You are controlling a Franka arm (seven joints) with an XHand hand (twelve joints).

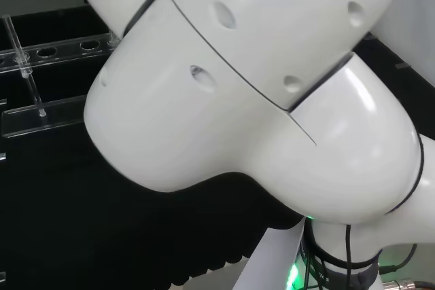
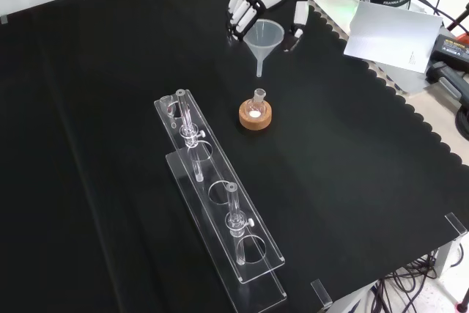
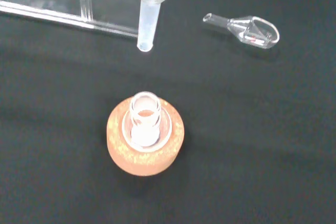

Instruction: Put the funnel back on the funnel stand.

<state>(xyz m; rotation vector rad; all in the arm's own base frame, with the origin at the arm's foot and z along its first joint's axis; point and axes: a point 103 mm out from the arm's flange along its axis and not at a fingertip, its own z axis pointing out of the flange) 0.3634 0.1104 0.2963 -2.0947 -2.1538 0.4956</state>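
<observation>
At the top of the front view, the hand (image 2: pixel 253 1) holds the funnel (image 2: pixel 264 40) up off the cloth, fingers (image 2: pixel 238 12) curled at one side of its bowl and the thumb at the other. The spout points down and hangs clear of everything, a little beyond the flask (image 2: pixel 256 100), which sits in a cork ring (image 2: pixel 255 116). From the wrist, the spout tip is seen apart from the flask's mouth, not over it; white matter lies in the flask's bottom. A small clear scoop (image 3: pixel 247 29) lies on the cloth nearby.

So the funnel is lifted and free, but none of the putting back is done. The stand (image 2: pixel 220 196), a long clear rack with round holes in its upper shelf, lies well apart from the funnel, nearer the front camera. I judge that what is left is to carry the funnel across, line its spout over an open hole, lower it until the bowl seats on the shelf, and let go. 2 thin glass pieces with side taps already stand in the rack, so an open hole must be picked.

Black cloth (image 2: pixel 88 144) covers the bench, with a scalloped edge at the front view's right. Beyond that edge lie a white sheet, cables and the arm's base. In the head view, the arm's white links stand before the rack's far part.
</observation>
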